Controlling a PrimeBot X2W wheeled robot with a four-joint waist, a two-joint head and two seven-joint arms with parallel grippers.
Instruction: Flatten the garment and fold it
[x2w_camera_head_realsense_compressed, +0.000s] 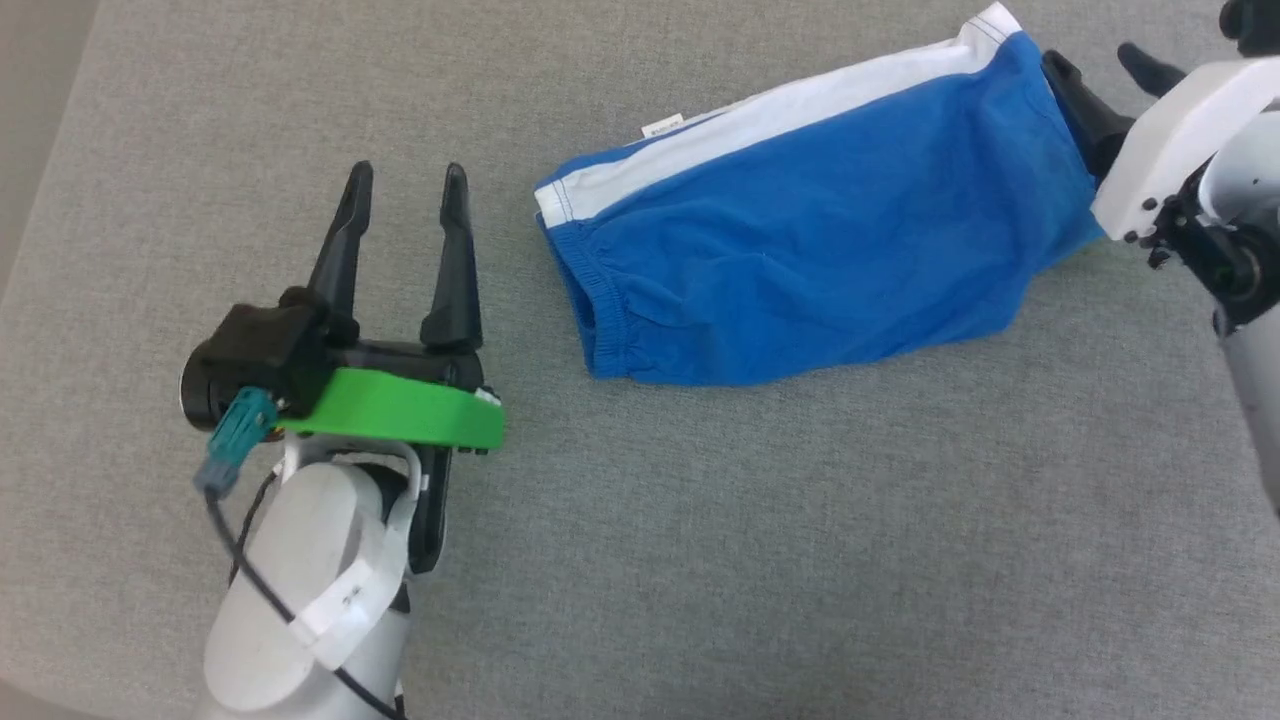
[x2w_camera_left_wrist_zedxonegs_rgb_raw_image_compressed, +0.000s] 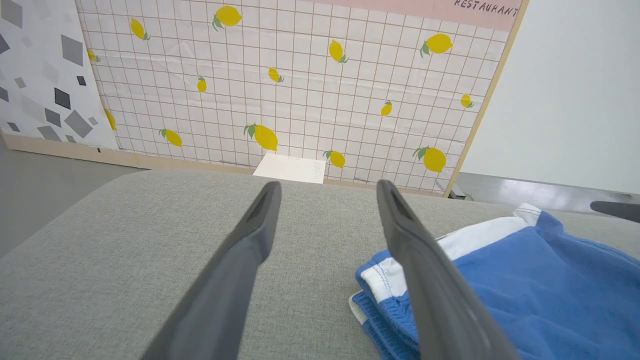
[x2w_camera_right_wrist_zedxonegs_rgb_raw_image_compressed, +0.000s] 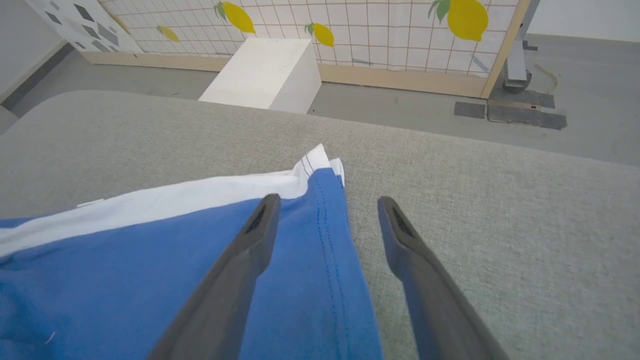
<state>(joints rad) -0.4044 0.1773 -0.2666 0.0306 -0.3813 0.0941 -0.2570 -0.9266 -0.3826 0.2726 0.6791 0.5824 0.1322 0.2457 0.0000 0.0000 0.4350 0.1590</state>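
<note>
Nearest in the head view, the left gripper (x2w_camera_head_realsense_compressed: 408, 172) rises from a pale rounded forearm and a bright green bracket (x2w_camera_head_realsense_compressed: 400, 410). Its two long, tapering dark fingers are spread well apart with nothing between them, above the grey, finely woven padded surface (x2w_camera_head_realsense_compressed: 700, 550).

Just to its right lies the garment (x2w_camera_head_realsense_compressed: 820, 230), soft bright blue shorts resting flat and slightly rumpled on the surface. The gathered, ribbed waistband (x2w_camera_head_realsense_compressed: 600, 310) faces the left gripper. A broad white stripe (x2w_camera_head_realsense_compressed: 780, 110) runs along the far edge, and a small white tag (x2w_camera_head_realsense_compressed: 662, 124) pokes out beside it.

At the stitched leg hem, the right gripper (x2w_camera_right_wrist_zedxonegs_rgb_raw_image_compressed: 327, 200) is also spread wide. One finger is over the blue fabric and the other over bare grey weave; whether either touches cannot be told.

Past the rounded edge of the surface, a plain white block (x2w_camera_right_wrist_zedxonegs_rgb_raw_image_compressed: 265, 75) sits on the smooth grey floor. Behind it stands a gridded panel (x2w_camera_left_wrist_zedxonegs_rgb_raw_image_compressed: 300, 75) printed with yellow lemons.
</note>
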